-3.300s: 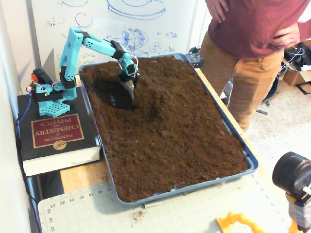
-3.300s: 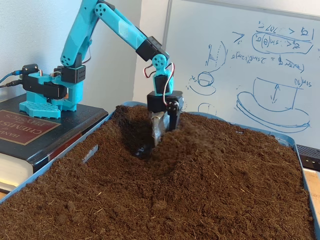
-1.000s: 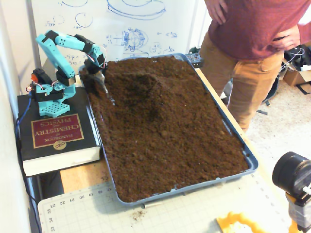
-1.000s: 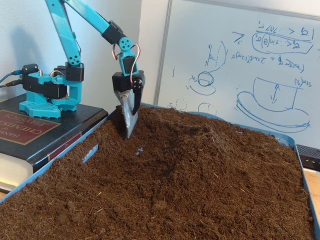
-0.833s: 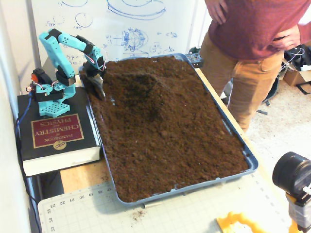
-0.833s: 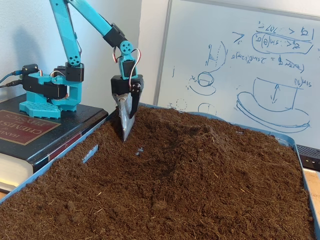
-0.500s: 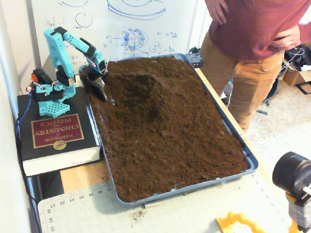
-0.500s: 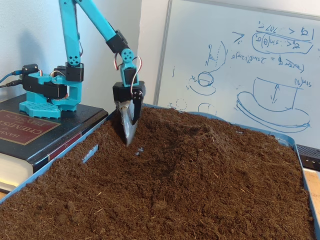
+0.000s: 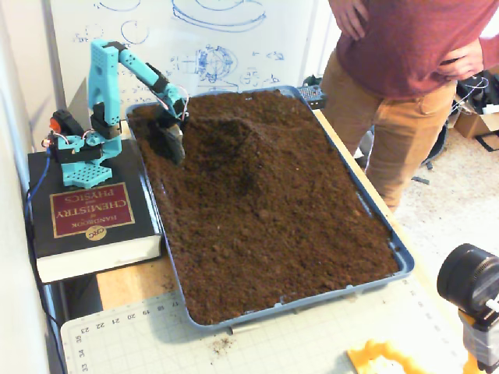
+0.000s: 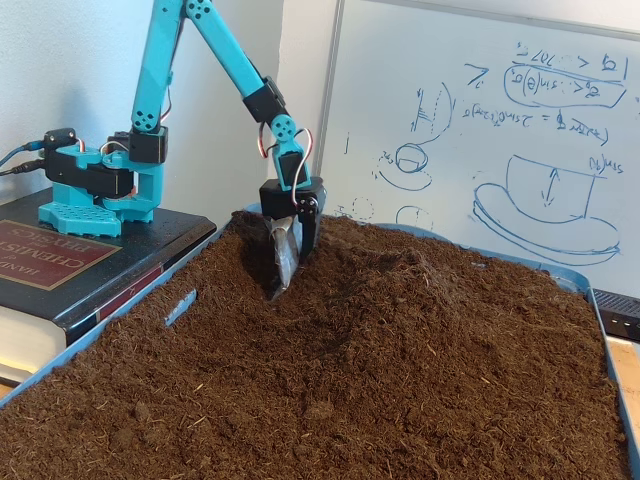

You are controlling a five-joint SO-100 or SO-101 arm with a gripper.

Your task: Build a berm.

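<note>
Dark-brown loose soil fills a blue tray [image 9: 402, 258]. The berm [image 9: 235, 141] is a rounded mound in the far half of the tray, with a shaded dip on its near side; the lower fixed view shows the berm [image 10: 404, 276] just right of the arm. My gripper [image 9: 175, 149] hangs from the turquoise arm on the mound's left side. Its jaws point down, pressed together, and the gripper [image 10: 281, 287] has its tip stuck in the soil at the foot of the mound. Nothing is held.
The arm's base stands on a thick black book [image 9: 93, 216] left of the tray. A person [image 9: 407, 75] stands at the tray's far right corner. A cutting mat [image 9: 312, 336], a black camera [image 9: 471, 280] and a yellow piece [image 9: 381, 361] lie near the front.
The gripper swung from the tray's back-left edge rightward to the mound and lowered its tip into the soil. The arm's upper link now stands more upright.
</note>
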